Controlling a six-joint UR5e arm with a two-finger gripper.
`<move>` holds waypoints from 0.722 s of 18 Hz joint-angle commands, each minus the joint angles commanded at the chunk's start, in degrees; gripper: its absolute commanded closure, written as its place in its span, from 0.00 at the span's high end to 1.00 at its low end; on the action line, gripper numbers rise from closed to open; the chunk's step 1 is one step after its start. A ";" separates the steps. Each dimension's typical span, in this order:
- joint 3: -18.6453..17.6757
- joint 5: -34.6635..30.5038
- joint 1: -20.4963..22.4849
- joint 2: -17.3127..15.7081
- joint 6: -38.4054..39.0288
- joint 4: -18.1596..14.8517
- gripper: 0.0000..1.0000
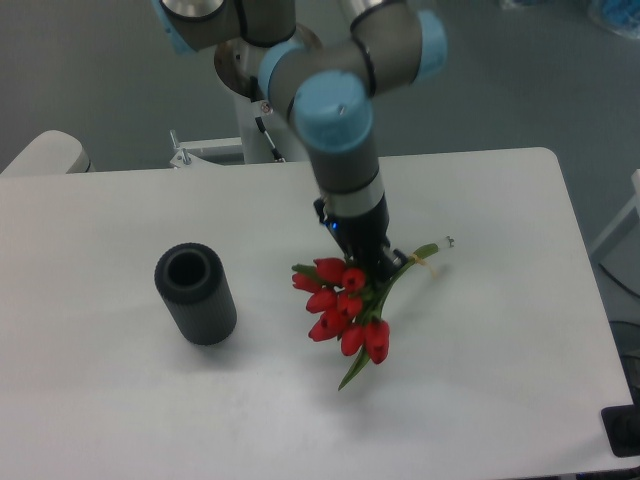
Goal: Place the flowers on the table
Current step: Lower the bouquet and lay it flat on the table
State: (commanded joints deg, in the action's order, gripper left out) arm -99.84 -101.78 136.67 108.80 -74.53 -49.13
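I hold the flowers by their stems, my jaws clamped on the bunch just behind the red heads, so they hang slanted with blooms pointing near-left and the pale stem end trailing far-right. My gripper is low over the table, right of centre; whether the blooms touch it I cannot tell. The dark vase stands well apart, left.
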 joint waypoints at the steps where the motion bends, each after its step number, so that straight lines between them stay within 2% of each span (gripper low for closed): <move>1: 0.09 -0.09 -0.26 0.70 0.00 0.00 0.26; 8: 1.23 0.00 -0.62 5.63 -1.31 0.26 0.26; 13: 2.11 0.18 -0.70 7.30 -2.02 0.35 0.26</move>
State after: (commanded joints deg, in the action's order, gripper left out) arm -97.74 -101.60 135.97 116.10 -76.55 -48.78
